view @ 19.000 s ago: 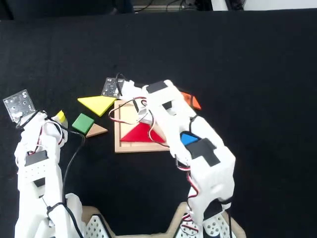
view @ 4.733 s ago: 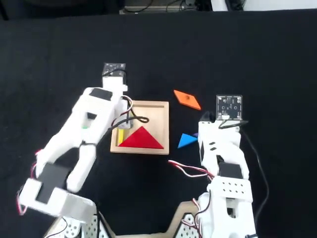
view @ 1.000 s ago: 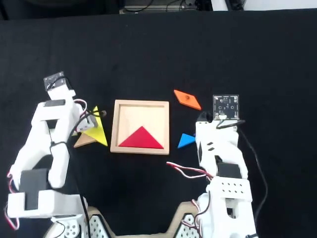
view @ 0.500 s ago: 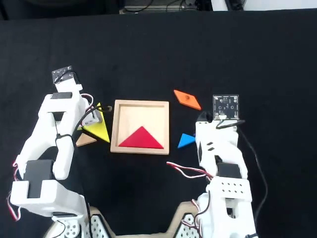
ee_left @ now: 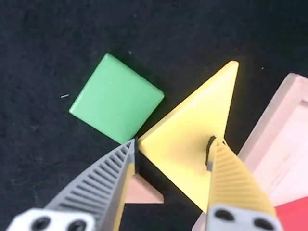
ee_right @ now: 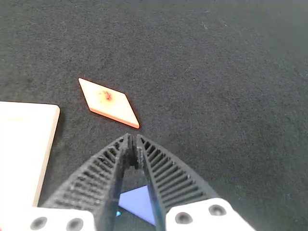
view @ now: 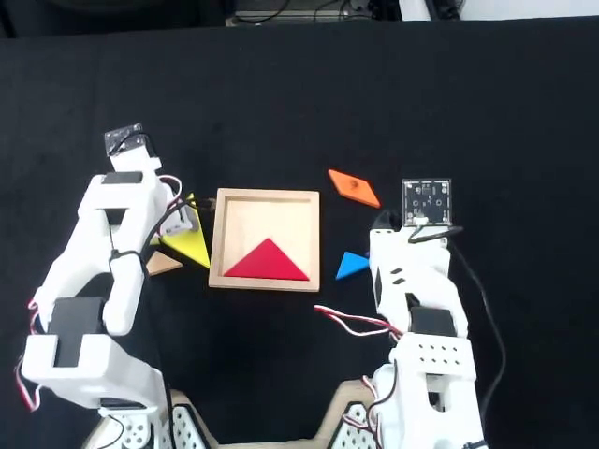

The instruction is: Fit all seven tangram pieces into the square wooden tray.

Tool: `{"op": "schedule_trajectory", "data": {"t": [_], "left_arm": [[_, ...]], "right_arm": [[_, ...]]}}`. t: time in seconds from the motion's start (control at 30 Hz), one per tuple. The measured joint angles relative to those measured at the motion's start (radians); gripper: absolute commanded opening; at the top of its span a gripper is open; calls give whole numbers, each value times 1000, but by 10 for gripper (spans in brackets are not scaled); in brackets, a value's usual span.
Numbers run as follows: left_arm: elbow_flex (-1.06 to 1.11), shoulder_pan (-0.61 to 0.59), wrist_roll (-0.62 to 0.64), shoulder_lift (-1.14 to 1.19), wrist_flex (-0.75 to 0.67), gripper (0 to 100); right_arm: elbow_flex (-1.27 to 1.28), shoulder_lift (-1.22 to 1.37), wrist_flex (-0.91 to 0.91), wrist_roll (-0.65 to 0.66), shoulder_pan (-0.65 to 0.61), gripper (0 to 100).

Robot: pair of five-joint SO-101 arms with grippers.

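The square wooden tray [view: 265,200] lies mid-table with a red triangle [view: 269,260] inside along its near edge. Just left of the tray, my left gripper [ee_left: 172,144] is shut on the yellow triangle [ee_left: 192,139], one finger on each side; the same yellow triangle [view: 190,245] nearly touches the tray's left wall [ee_left: 276,139]. A green square [ee_left: 117,98] and a small tan triangle [ee_left: 143,192] lie next to it. My right gripper [ee_right: 132,142] is shut on nothing, hanging between the orange parallelogram [ee_right: 108,102] and the blue triangle [ee_right: 137,202].
The orange parallelogram [view: 354,187] lies off the tray's far right corner and the blue triangle [view: 352,265] by its right side. The tan triangle [view: 164,265] pokes out beside the left arm. Black cloth covers the table, with open room at the back.
My left arm has moved slightly right with the yellow triangle, bringing it closer to the tray's left wall. The right arm has risen and moved from over the tray out to its right.
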Motion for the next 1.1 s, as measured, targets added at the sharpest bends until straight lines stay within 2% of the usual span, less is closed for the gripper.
{"op": "schedule_trajectory", "data": {"t": [0.1,0.3,0.73,1.0,1.1], "left_arm": [[-78,2,2,57,77,324],[-204,8,23,186,216,324],[-305,15,23,210,269,324],[-299,9,-196,29,315,324],[-284,-3,-238,26,315,324]], "right_arm": [[0,0,0,0,0,15],[0,0,0,0,0,15],[0,0,0,0,0,15],[0,0,0,0,0,15],[0,0,0,0,0,15]]}}
